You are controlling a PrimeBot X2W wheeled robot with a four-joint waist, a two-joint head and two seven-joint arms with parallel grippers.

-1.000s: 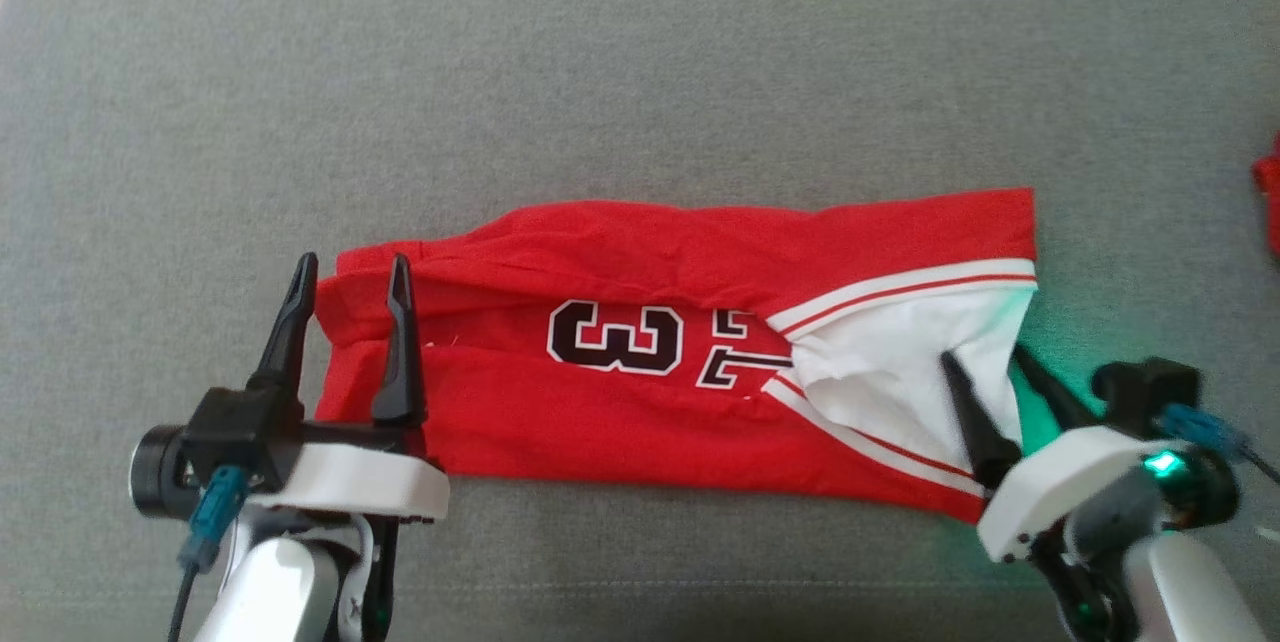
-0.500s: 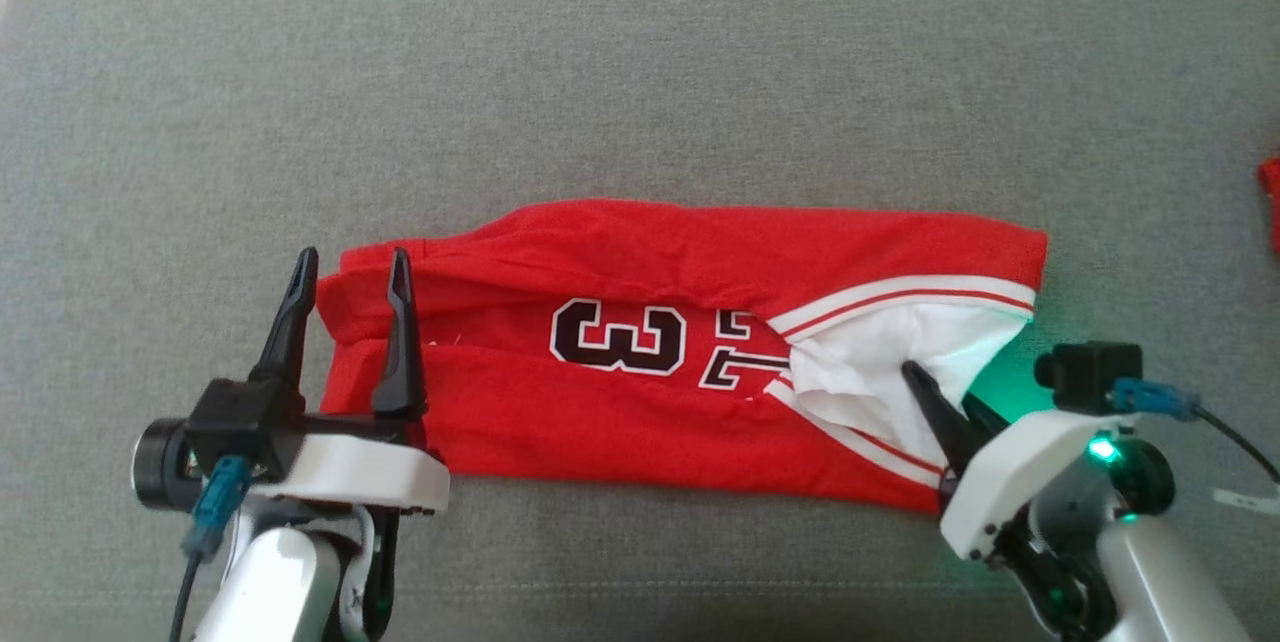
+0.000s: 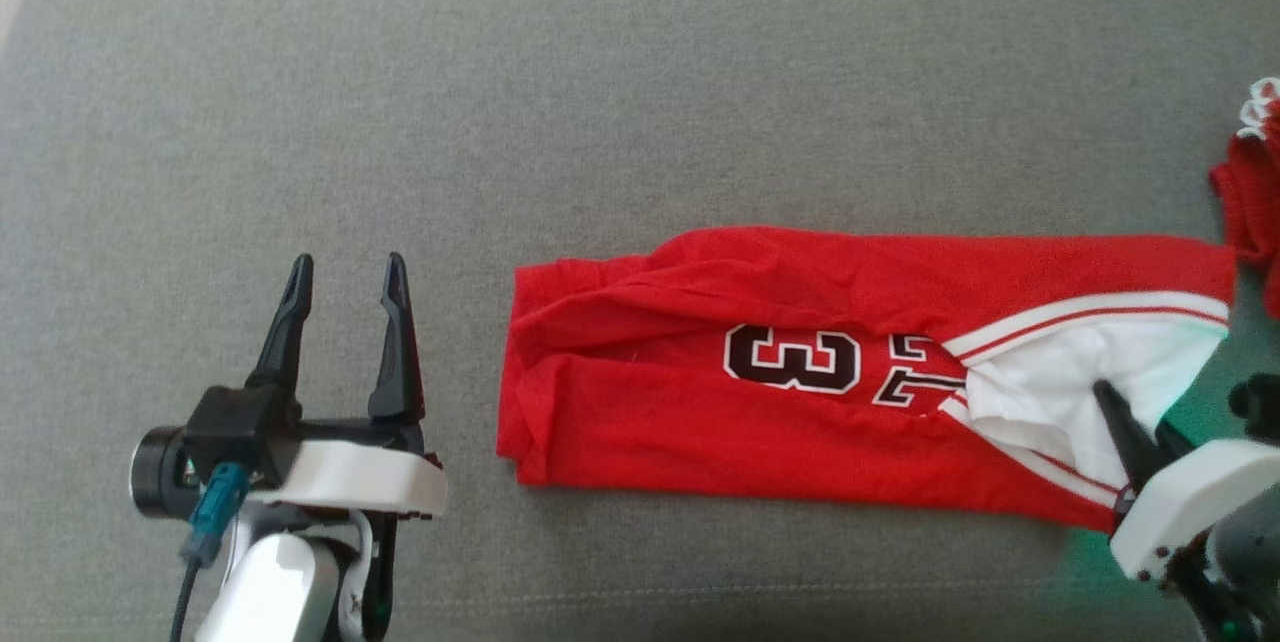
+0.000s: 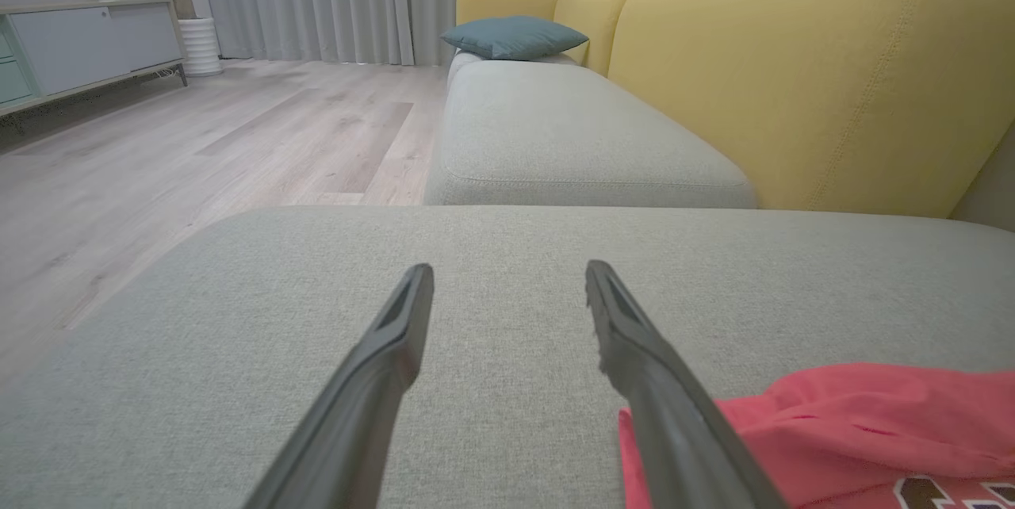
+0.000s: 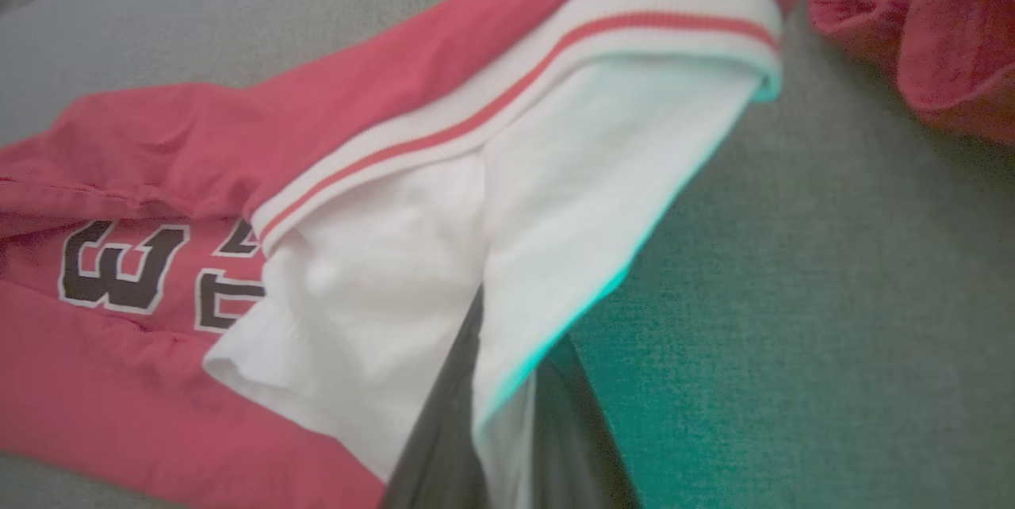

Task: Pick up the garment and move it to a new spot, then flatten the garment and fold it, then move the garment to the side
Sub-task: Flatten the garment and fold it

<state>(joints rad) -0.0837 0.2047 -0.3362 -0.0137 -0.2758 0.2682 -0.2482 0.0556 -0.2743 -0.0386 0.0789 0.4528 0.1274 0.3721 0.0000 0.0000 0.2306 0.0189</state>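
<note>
garment (image 3: 800,392) lying on seat cushion (image 3: 640,72), off to the right of left gripper (image 3: 346,262), not touching | its far end caught in right gripper (image 3: 1130,407) | spare cloth heap (image 3: 1250,192) ahead-right of that one, beside garment's corner

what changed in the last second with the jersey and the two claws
The right claw shut on the jersey at its white edge and dragged it toward the robot's right, clear of the left claw, which stayed open and in place.
</note>
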